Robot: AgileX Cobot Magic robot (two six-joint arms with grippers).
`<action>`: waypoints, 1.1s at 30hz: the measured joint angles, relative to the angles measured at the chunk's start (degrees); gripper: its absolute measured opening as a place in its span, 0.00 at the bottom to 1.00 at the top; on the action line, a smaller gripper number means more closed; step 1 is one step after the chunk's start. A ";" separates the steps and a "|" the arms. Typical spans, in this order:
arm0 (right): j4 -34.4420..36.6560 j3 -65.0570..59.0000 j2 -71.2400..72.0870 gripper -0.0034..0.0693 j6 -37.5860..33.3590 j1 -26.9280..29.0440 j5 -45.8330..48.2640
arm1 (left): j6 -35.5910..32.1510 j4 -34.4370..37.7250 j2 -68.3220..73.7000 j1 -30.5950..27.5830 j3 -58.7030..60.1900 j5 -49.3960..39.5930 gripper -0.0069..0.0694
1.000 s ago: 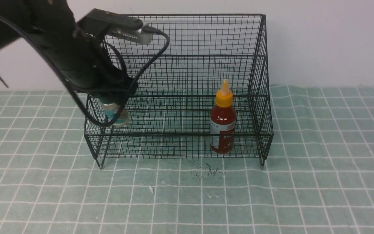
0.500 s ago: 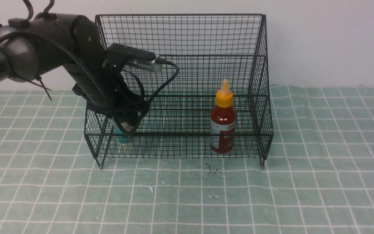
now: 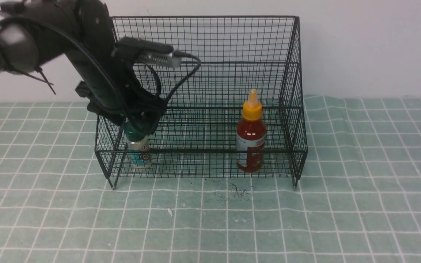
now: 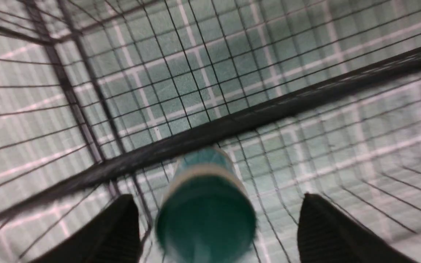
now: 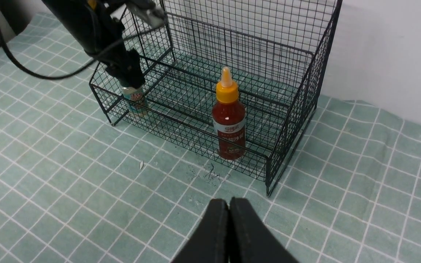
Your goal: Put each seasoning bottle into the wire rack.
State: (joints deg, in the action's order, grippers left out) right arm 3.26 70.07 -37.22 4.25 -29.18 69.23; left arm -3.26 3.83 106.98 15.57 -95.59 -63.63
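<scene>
The black wire rack (image 3: 203, 16) stands at the middle back. Inside it on the right stands the red sauce bottle (image 3: 251, 138) with its yellow nozzle cap. Upright in the rack's left front corner is the small shaker (image 3: 138, 153) with its green cap and teal label. My left gripper (image 3: 139, 126) hangs just over that cap, open. In the left wrist view its fingers (image 4: 122, 230) stand apart from the shaker (image 4: 207, 215) on both sides. My right gripper (image 5: 228, 204) is shut and empty, high over the cloth in front of the rack (image 5: 179, 121).
A green checked cloth (image 3: 305, 219) covers the table, with dark scribbles (image 3: 238, 190) just in front of the rack and a small white scrap (image 3: 169, 212) nearer me. A white wall stands behind the rack. My left arm's cable (image 3: 181, 78) loops in front of the rack's left half.
The left arm brought the shaker down into the rack's left front corner, then its jaws opened and it lifted slightly. The shaker now stands free. The red bottle has not moved.
</scene>
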 joint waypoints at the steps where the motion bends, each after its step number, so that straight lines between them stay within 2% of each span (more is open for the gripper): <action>1: -0.45 -1.30 1.08 0.03 1.03 0.00 -3.12 | 0.41 0.00 -1.52 0.00 -2.36 -3.62 0.68; 4: -2.27 -5.83 5.07 0.03 3.74 0.00 -11.87 | 0.41 -0.05 -5.01 0.00 -3.87 -5.76 0.49; 5: -3.26 -8.85 7.25 0.03 5.24 0.00 -16.55 | 0.41 -0.33 -6.74 0.00 -3.63 -6.31 0.38; 6: -3.65 -9.38 8.18 0.03 5.80 0.00 -17.34 | 0.41 -0.47 -7.11 0.00 -3.63 -6.37 0.36; 7: -5.55 -14.03 11.59 0.03 7.93 0.00 -22.72 | 0.35 -1.11 -10.76 0.00 -2.25 -6.75 0.21; 9: -9.17 -20.85 17.01 0.03 11.18 0.00 -30.94 | 0.36 -1.94 -15.46 0.00 0.57 -6.89 0.12; 15: -18.41 -34.99 28.15 0.03 20.14 0.00 -50.59 | 1.11 -2.39 -32.75 0.00 14.30 -5.92 0.08; 19: -21.45 -39.28 32.36 0.03 22.69 0.00 -58.18 | 2.33 -2.39 -46.76 0.00 29.06 2.87 0.08; 20: -21.60 -39.39 32.36 0.03 22.70 0.00 -58.38 | 2.33 -2.39 -46.76 0.00 29.89 2.87 0.08; 25: -23.20 -39.82 33.69 0.03 23.27 0.00 -60.82 | 3.25 -2.52 -69.20 0.00 53.16 20.73 0.08; 33: -23.35 -40.10 33.71 0.03 23.44 0.00 -60.84 | 3.62 -2.32 -95.28 0.00 71.44 36.41 0.08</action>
State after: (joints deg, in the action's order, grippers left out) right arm -20.09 29.97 -3.51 27.69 -29.18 8.39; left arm 0.36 1.51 11.70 15.57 -24.15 -27.22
